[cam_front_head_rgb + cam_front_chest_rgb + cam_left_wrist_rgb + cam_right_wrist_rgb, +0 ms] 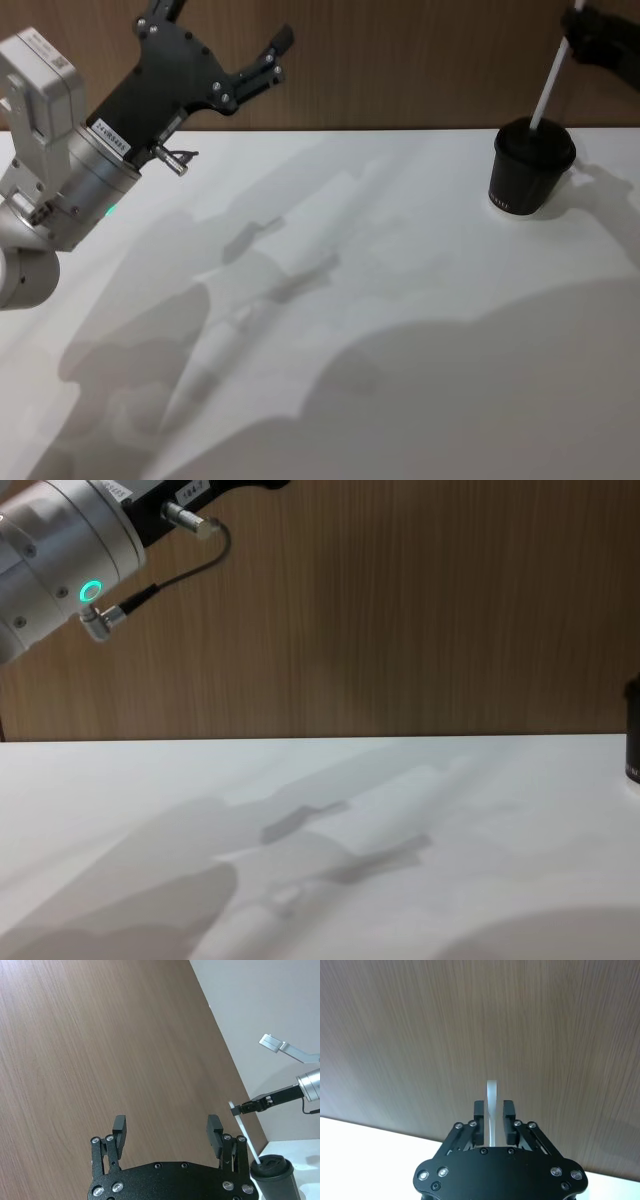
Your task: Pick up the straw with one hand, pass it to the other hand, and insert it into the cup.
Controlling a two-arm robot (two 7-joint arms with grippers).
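Observation:
The black lidded cup (530, 168) stands on the white table at the far right. The white straw (548, 92) rises tilted from the cup's lid, its lower end at the lid's middle. My right gripper (578, 30) is open around the straw's upper part, above the cup. In the right wrist view the straw (492, 1095) stands loose between the right gripper's (493, 1110) fingers. My left gripper (225, 30) hangs high at the far left, open and holding nothing. The left wrist view shows the left gripper (167, 1130) spread wide, with the cup (274, 1175) and the straw (245, 1132) far off.
The white table (350, 330) carries only shadows across its middle and front. A wood-panelled wall (400, 60) runs along its far edge. In the chest view the left arm's silver wrist (60, 570) is at the upper left and the cup's side (633, 730) at the right edge.

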